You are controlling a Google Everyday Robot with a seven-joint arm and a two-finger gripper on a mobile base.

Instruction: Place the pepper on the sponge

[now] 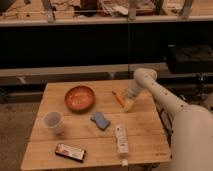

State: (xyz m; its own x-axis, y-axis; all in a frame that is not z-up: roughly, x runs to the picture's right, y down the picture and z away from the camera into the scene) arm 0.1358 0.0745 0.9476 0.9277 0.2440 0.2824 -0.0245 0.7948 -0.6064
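- The robot's single white arm (165, 102) runs from the lower right of the frame on a diagonal, up and left toward the middle.
- Its broad white body (195, 140) fills the lower right corner and is cut off by the frame's edge.
- The arm peaks at a rounded joint (144, 76) just right of centre, where it folds sharply downward.
- From that bend, a short wrist section (135, 90) drops down and slightly left.
- The gripper (129, 104) hangs at the wrist's lower end, pointing downward, a little right of the frame's centre and below the joint.
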